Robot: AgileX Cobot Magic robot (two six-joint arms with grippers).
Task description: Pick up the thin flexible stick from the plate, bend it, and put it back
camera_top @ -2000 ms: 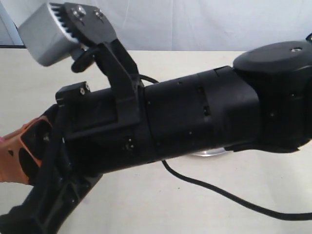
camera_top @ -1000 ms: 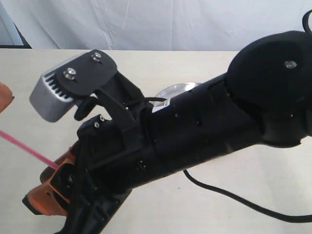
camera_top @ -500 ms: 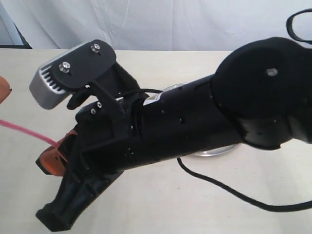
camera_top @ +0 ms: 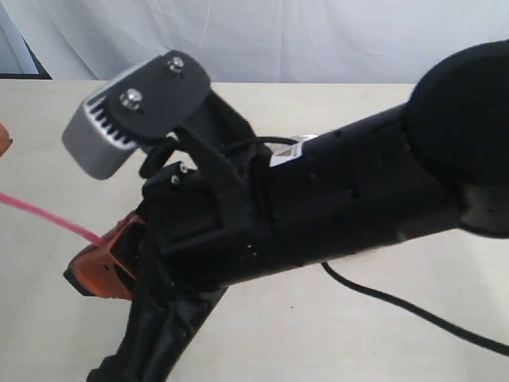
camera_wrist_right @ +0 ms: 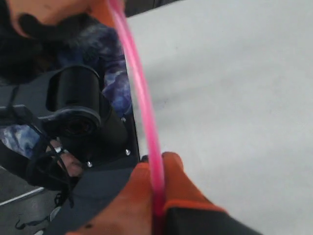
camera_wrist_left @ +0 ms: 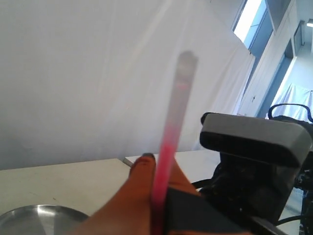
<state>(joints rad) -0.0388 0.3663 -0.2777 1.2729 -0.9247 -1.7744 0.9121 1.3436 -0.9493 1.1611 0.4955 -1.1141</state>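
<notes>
Pink stick [camera_wrist_right: 141,93] bows in open air btwn L gripper [camera_wrist_left: 157,188] & R gripper [camera_wrist_right: 156,171], both pinched tight on it; plate [camera_wrist_left: 34,218] sits well apart.

The exterior camera sits very near the right arm [camera_top: 358,199], which crosses its frame from 3 to 7 o'clock, and faces over the table [camera_top: 48,143] toward a white curtain [camera_top: 318,40], while both wrist cameras look from close range along the thin flexible stick [camera_wrist_left: 168,161], which all three views share.

The right arm [camera_top: 358,199] crosses in front of the plate [camera_wrist_left: 29,216] in the exterior view, not blocking approach.
</notes>
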